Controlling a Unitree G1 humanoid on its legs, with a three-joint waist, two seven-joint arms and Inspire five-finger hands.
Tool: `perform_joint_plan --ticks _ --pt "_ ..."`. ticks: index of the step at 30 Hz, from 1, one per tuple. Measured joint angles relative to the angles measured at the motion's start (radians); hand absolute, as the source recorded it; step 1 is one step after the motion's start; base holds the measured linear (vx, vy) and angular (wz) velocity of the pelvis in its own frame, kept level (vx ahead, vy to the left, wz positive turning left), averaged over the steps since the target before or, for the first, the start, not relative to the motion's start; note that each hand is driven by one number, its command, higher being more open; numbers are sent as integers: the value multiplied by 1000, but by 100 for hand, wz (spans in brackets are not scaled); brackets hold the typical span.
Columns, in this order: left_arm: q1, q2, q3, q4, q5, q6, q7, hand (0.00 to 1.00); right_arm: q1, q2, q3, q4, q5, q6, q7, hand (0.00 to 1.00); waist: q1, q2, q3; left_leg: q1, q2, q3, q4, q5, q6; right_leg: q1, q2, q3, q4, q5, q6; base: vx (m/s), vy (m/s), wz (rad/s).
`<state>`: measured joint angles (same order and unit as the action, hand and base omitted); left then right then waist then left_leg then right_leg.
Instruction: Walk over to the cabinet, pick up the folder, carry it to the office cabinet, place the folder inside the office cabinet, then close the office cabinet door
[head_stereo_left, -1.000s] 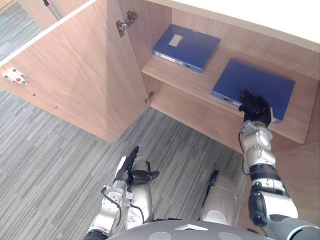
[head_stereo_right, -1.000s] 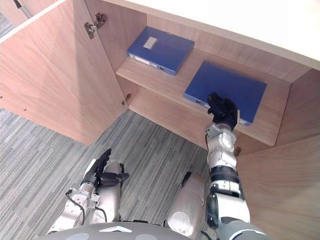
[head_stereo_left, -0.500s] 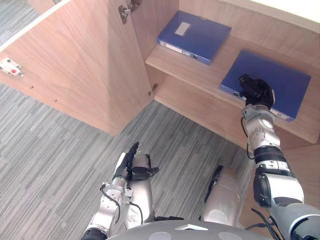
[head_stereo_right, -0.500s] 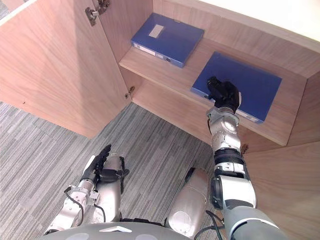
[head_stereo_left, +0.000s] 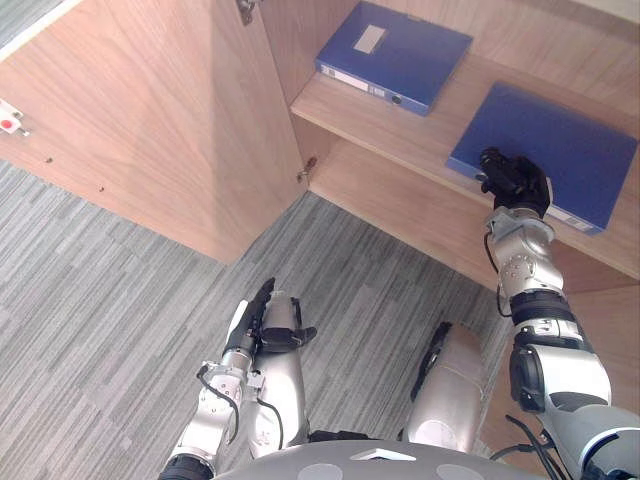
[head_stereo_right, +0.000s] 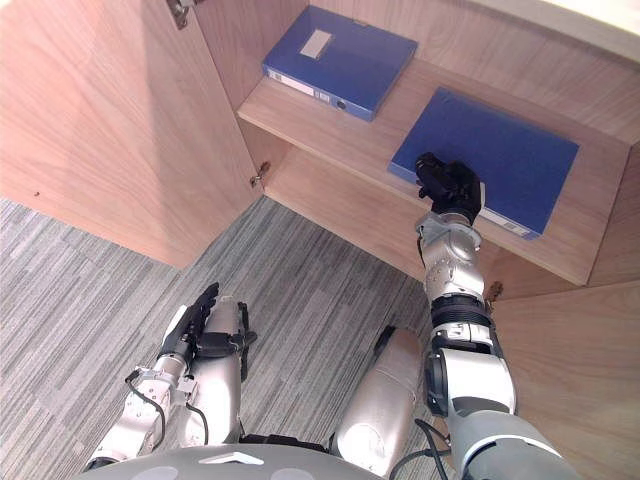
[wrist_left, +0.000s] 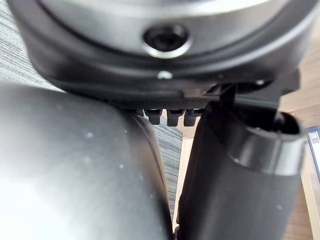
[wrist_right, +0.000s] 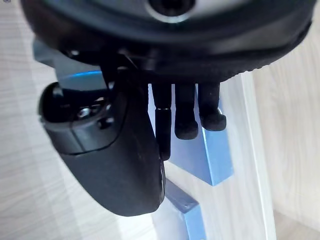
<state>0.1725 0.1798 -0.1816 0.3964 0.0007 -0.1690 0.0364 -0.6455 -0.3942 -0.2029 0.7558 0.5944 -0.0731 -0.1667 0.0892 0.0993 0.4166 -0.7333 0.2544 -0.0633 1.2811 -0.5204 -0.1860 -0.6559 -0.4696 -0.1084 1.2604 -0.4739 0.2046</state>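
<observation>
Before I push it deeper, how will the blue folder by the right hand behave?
Likely stiff: the folder lies flat with straight edges, so it should move as one piece. It probably slides easily, a smooth cover on a smooth wooden shelf. Its near edge is close to the shelf front by the right hand, so pulling might tip it off.

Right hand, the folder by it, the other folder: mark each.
right hand (head_stereo_left: 515, 185), left eye view, its back.
folder by the hand (head_stereo_left: 560, 140), left eye view, bare cover.
other folder (head_stereo_left: 408, 52), left eye view, cover beside label.
</observation>
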Motion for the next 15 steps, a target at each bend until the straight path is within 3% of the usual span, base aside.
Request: perform_joint_plan --ticks 15 --pt "27 10 4 -67 -39 17 7 100 0 -5 5 -1 -1 0 -9 0 8 -11 8 -52 1 -8 69 -26 4 -33 -24 10 68 -36 12 -7 38 4"
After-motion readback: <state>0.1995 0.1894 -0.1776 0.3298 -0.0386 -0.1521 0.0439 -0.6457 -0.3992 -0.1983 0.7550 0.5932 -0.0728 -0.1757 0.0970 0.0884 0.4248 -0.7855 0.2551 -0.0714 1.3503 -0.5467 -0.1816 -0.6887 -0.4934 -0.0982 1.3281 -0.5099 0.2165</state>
